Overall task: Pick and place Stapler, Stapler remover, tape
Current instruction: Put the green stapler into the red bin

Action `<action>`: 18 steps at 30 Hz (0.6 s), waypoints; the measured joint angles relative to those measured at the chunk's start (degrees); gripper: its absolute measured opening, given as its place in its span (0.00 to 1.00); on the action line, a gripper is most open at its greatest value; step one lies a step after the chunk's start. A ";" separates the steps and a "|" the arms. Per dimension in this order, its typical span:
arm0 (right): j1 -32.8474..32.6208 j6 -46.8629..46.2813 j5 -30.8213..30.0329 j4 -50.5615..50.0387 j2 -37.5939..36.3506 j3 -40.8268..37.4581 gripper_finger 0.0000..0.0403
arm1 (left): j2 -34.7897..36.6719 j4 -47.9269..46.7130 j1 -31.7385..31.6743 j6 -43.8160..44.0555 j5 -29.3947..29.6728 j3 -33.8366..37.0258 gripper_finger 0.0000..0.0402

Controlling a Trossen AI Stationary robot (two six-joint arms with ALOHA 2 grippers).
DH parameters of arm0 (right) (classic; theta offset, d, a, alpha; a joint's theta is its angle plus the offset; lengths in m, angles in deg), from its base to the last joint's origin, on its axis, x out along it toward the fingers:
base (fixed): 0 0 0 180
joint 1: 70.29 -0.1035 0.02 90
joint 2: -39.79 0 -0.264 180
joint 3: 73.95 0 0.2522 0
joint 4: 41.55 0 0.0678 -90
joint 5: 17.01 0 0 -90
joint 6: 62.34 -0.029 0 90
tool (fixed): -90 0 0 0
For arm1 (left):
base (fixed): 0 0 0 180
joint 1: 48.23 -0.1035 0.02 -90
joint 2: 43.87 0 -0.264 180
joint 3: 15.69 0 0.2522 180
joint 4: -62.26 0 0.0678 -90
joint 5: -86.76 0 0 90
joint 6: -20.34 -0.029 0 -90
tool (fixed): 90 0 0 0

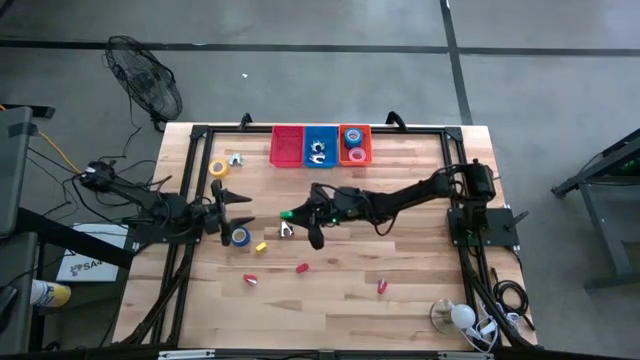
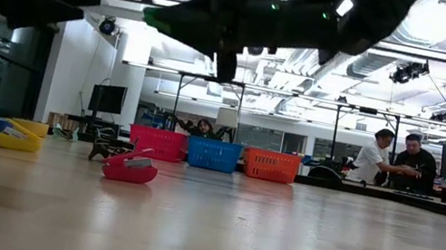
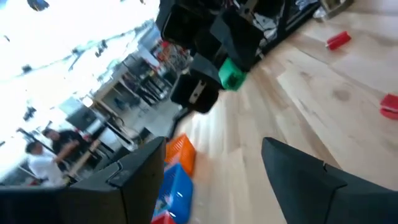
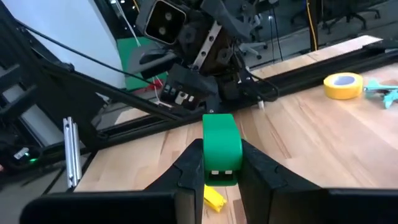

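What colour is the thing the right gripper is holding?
Green, seen best in the right wrist view.

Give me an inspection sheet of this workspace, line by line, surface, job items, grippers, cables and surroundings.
Surface: wooden table inside a black frame.
Job's things: green stapler held in the right gripper; yellow tape roll and teal staple remover far left; blue tape roll by the left gripper; three bins, red, blue, orange, at the far edge, the orange one holding tape rolls.
Also for the job: small red staplers and a yellow stapler scattered on the near half.
Grippers: right gripper shut on the stapler, raised mid-table; left gripper open, at the left.
Cables: bundles at the left and near-right edges.
Surroundings: floor fan; people beyond the table.
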State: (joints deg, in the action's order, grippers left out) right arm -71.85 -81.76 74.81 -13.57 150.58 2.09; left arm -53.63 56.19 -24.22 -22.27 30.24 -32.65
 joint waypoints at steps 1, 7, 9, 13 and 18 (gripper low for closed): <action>0.04 0.20 0.00 -1.04 0.00 0.66 0.15 | -0.97 1.55 0.00 -1.45 -0.02 0.00 0.65; 0.11 0.21 -1.47 -2.51 0.00 2.70 0.15 | -7.67 8.93 0.00 -7.18 -0.08 -0.02 0.65; 0.29 0.06 -1.98 -2.93 0.00 2.97 0.15 | -10.18 11.13 0.00 -8.65 -0.47 -0.02 0.65; 0.77 -0.80 -2.07 -2.97 0.00 3.03 0.15 | -15.02 17.07 0.00 -11.09 -1.01 -0.02 0.65; 0.95 -1.36 -1.45 -2.97 0.00 3.03 0.15 | -20.39 24.26 0.00 -14.35 -0.99 -0.05 0.65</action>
State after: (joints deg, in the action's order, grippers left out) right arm -70.90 -83.12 73.36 -16.54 150.58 5.13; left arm -74.02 80.45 -24.22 -36.62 29.25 -32.70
